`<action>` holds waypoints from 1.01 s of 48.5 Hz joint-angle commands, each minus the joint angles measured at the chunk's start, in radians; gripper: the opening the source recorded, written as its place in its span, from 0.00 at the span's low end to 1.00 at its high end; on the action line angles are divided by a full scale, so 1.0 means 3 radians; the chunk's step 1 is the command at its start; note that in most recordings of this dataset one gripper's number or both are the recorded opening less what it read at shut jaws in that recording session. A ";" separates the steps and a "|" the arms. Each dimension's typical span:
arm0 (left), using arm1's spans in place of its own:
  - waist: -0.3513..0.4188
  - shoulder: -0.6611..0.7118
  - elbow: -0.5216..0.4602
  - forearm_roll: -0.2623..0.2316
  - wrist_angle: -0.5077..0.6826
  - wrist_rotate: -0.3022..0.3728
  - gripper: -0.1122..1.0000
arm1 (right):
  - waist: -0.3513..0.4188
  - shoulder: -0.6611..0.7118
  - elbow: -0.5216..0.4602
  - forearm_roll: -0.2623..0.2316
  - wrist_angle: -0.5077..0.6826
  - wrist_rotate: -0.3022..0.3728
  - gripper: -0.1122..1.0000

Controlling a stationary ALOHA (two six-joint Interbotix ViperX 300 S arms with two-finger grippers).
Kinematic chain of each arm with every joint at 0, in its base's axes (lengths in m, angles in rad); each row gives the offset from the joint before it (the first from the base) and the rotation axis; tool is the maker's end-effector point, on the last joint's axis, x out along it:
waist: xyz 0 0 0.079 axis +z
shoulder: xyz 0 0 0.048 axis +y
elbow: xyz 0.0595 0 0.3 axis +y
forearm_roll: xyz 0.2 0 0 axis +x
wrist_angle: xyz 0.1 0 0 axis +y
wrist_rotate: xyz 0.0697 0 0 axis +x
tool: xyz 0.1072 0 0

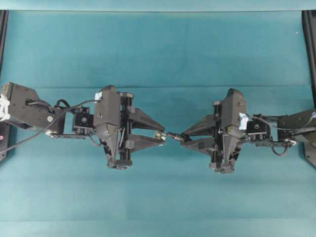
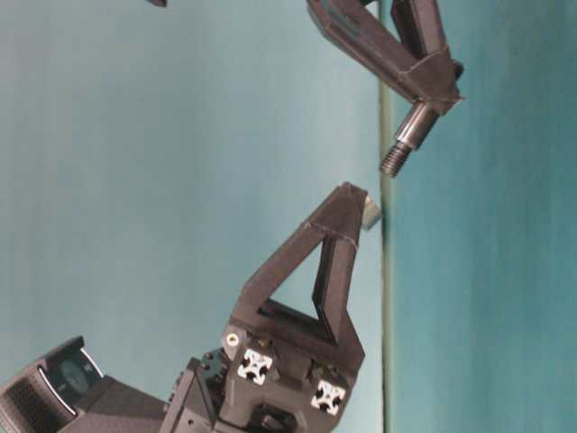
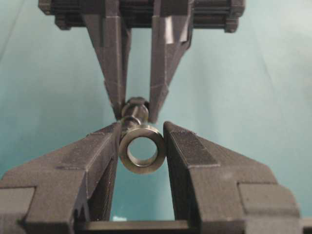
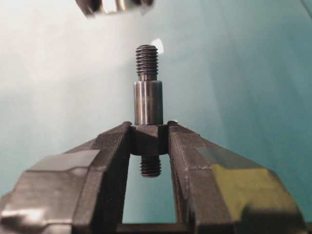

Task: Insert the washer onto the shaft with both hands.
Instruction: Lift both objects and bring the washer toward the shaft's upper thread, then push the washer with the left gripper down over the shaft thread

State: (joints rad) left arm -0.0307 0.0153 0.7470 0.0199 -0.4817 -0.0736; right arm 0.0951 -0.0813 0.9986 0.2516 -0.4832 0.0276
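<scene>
- In our left wrist view, nearest the lens, the left gripper (image 3: 142,146) has its two black fingers (image 3: 92,161) partly closed onto the washer (image 3: 142,149), pinching it by its outer rim with the round hole facing us.
- Just past the ring in that view, the shaft (image 3: 134,111) points towards us, a little up and left of the hole, between the tips of the opposite gripper.
- In our right wrist view, the right gripper (image 4: 149,139) is closed tight on the shaft's (image 4: 147,100) thick collar; a smooth barrel and a threaded tip stick out beyond the fingertips, and a short threaded stub sticks back between the fingers.
- At the top edge of that view we see a blurred silvery piece, which looks like the washer (image 4: 114,6), apart from the threaded tip.
- From the table-level camera, the washer (image 2: 370,213) sits at the left fingertip, and the threaded end of the shaft (image 2: 404,144) is near it but not touching.
- Overhead, we see both grippers facing each other tip to tip above the teal table cloth (image 1: 158,49), with the washer (image 1: 159,134) and the shaft (image 1: 174,135) just beside one another in the middle.
</scene>
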 commanded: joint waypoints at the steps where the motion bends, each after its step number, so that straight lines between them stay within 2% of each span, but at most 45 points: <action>1: 0.0005 -0.0015 -0.0046 0.0005 -0.0036 -0.0005 0.43 | 0.0031 -0.0020 -0.0031 -0.0010 -0.0072 0.0010 0.10; 49: 0.0010 0.0036 -0.0107 0.0005 -0.0036 -0.0015 0.43 | 0.0102 0.0000 -0.0056 -0.0041 -0.0251 0.0000 0.10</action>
State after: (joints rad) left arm -0.0291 0.0291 0.7348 0.0199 -0.4817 -0.0767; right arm 0.1212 -0.0767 0.9986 0.2424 -0.5446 0.0276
